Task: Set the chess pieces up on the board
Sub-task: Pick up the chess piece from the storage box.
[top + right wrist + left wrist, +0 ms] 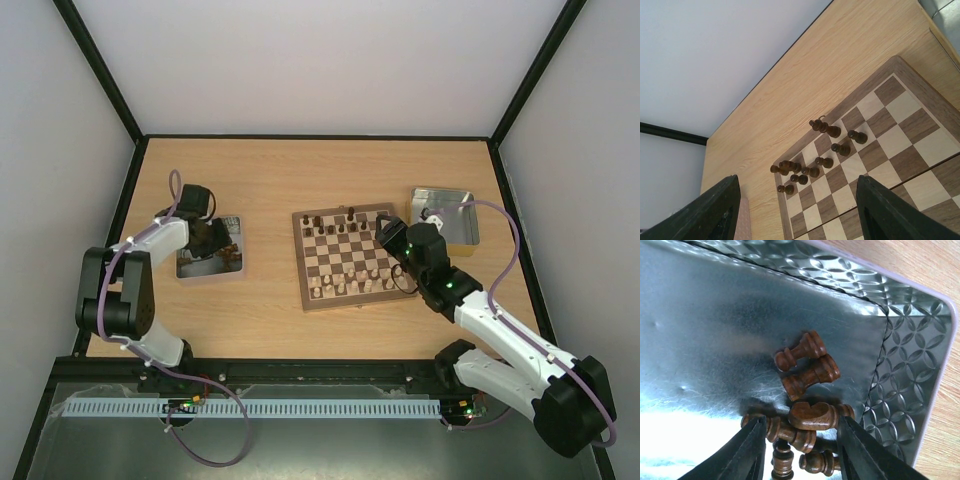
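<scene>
1. Left gripper (801,419) fingers (747,455) hang spread apart over a heap of dark brown chess pieces (790,432); a knight (812,415) lies on its side between the two tips; whether either tip touches it I cannot tell.
2. Just beyond the heap, two more dark pieces lie side by side on their sides; all of these rest in one corner of a shiny metal tray (910,355) with patterned walls.
3. More dark pieces stand upright on the board (352,262), gathered along its far edge; pale pieces (350,285) stand in the rows along its near edge.
4. Above the board's far right corner hovers the right gripper (797,179); its fingers (715,212) are wide apart and hold nothing; its camera looks down on the dark pieces at the far edge.
5. On the wooden table (300,170) the board sits near the middle; the tray lies well to its left under the left arm; a second tray (470,228) sits just beyond its right side.
</scene>
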`<action>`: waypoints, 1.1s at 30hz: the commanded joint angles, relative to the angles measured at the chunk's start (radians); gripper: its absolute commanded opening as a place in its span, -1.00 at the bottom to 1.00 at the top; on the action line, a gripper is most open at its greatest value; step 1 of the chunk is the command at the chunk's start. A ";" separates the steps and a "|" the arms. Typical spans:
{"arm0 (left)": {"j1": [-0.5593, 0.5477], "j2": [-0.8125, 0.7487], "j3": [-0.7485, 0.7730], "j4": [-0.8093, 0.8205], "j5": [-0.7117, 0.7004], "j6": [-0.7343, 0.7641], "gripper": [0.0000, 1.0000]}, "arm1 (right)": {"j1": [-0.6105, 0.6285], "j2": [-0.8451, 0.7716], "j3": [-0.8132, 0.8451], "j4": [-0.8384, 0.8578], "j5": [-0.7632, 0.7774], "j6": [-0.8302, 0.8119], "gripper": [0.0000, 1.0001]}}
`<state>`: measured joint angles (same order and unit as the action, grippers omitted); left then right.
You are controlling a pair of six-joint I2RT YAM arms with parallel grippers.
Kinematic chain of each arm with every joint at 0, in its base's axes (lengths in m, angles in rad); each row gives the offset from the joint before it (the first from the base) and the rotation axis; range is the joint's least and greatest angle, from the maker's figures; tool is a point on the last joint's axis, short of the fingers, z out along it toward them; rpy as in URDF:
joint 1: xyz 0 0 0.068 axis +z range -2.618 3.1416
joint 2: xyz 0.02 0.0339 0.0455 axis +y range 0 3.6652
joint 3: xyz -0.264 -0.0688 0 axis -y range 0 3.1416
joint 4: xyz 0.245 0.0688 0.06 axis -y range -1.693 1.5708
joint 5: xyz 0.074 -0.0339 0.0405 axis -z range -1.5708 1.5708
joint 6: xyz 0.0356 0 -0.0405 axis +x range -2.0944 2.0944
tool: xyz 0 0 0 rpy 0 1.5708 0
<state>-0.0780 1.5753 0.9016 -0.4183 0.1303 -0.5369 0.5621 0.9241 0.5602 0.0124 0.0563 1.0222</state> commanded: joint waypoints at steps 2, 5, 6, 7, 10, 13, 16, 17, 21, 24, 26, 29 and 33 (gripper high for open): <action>0.003 0.017 -0.016 0.003 -0.005 -0.036 -0.23 | -0.005 -0.002 0.032 0.021 0.014 0.004 0.26; 0.003 -0.011 -0.041 0.014 -0.075 -0.090 -0.32 | -0.005 -0.004 0.025 0.023 0.014 0.002 0.25; 0.003 -0.027 -0.055 0.027 -0.082 -0.105 -0.33 | -0.005 -0.004 0.025 0.024 0.016 0.003 0.24; 0.004 -0.042 -0.066 0.034 -0.085 -0.120 -0.36 | -0.005 -0.003 0.024 0.023 0.016 0.003 0.24; 0.001 -0.047 -0.082 0.036 -0.091 -0.140 -0.37 | -0.005 -0.001 0.026 0.021 0.016 -0.001 0.23; 0.001 -0.040 -0.091 0.038 -0.078 -0.145 -0.40 | -0.005 -0.001 0.027 0.023 0.016 -0.003 0.23; 0.001 -0.038 -0.102 0.060 -0.068 -0.149 -0.36 | -0.005 -0.001 0.026 0.024 0.017 -0.003 0.23; 0.001 -0.034 -0.100 0.068 -0.064 -0.150 -0.35 | -0.005 0.000 0.026 0.024 0.016 -0.004 0.23; 0.001 -0.009 -0.085 0.083 -0.061 -0.152 -0.34 | -0.005 0.001 0.027 0.024 0.014 -0.003 0.23; 0.001 0.015 -0.077 0.086 -0.072 -0.151 -0.34 | -0.005 -0.004 0.026 0.021 0.020 -0.006 0.23; 0.001 0.031 -0.071 0.088 -0.073 -0.148 -0.38 | -0.005 -0.004 0.028 0.020 0.020 -0.006 0.23; 0.001 0.048 -0.067 0.083 -0.085 -0.145 -0.45 | -0.005 -0.005 0.031 0.018 0.022 -0.009 0.23; 0.001 0.056 -0.072 0.093 -0.109 -0.145 -0.61 | -0.005 -0.005 0.032 0.019 0.024 -0.010 0.23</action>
<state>-0.0780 1.6039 0.8257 -0.3176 0.0570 -0.6815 0.5621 0.9241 0.5617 0.0124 0.0563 1.0210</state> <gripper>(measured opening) 0.222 0.615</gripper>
